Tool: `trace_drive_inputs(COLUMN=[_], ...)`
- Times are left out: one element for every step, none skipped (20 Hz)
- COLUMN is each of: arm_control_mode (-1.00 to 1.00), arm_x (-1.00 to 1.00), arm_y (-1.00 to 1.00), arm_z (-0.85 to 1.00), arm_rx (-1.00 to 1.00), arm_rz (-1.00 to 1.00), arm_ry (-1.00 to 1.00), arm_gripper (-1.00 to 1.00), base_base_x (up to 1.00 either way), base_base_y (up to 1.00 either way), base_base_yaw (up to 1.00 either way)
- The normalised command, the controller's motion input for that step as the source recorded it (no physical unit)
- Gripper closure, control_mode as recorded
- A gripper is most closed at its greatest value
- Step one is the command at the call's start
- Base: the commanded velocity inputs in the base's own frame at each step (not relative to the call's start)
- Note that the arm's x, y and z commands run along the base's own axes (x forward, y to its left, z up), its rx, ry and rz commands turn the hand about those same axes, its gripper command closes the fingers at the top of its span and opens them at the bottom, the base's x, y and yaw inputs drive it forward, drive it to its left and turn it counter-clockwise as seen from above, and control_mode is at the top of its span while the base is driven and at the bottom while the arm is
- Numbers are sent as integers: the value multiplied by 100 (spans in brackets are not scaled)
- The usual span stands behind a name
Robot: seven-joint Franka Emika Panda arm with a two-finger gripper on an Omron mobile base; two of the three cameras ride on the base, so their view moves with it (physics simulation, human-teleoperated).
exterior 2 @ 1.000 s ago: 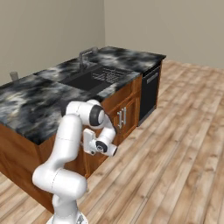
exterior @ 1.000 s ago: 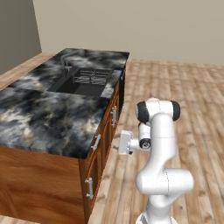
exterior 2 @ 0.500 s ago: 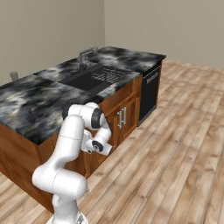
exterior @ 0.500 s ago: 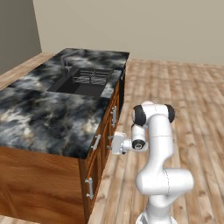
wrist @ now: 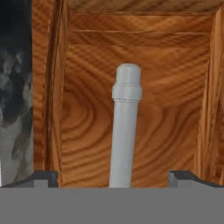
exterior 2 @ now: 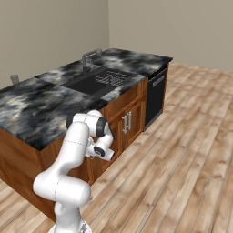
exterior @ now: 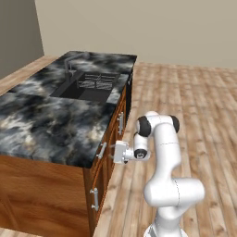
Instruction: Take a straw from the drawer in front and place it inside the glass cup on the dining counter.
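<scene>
Drawer (wrist: 131,109) handle (wrist: 125,127) bottom cut off.

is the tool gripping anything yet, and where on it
Nothing is held. The tool is open, its tips either side of the drawer's silver handle, not closed on it.

Arm (exterior: 164,152) moved in, fingers (wrist: 41,177) closer to drawer handle (wrist: 125,127)

Bench (exterior: 51,125): black-and-grey marble slab with whitish veins; base in reddish-brown wood. Drawer (wrist: 131,65): front panel in reddish-brown wood with swirling darker grain; handle (wrist: 124,127) pale silver-grey. Sink (exterior: 90,85): dark, near black. Cabinet doors (exterior 2: 127,125): reddish-brown, silver handles. Panel (exterior 2: 155,98) at the bench end: black. Arm (exterior: 166,152): white with dark joints. Floor (exterior: 199,106): light tan planks. Walls (exterior: 162,28): beige.
</scene>
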Motion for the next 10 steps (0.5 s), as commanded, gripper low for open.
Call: trace_drive_inputs(arm_control_mode=[-100,-100,-100,-100,-100,-100,-100,-100,-100,-100], arm_x=[26,26,24,23,22,20,19,19,16,13], arm_y=[17,17,17,17,19,20,19,16,10,9], arm_z=[-24,-24,-23,-23,-23,-21,-20,-14,-1,0], arm_rx=[0,0,0,0,0,0,0,0,0,0], arm_rz=[0,0,0,0,0,0,0,0,0,0], arm_ry=[0,0,-1,0,-1,-1,-1,-3,-5,-7], arm_gripper=[-100,-100,-100,-100,-100,-100,-100,-100,-100,-100], base_base_x=[0,0,0,0,0,0,0,0,0,0], base_base_y=[0,0,0,0,0,0,0,0,0,0], base_base_yaw=[0,0,0,0,0,0,0,0,0,0])
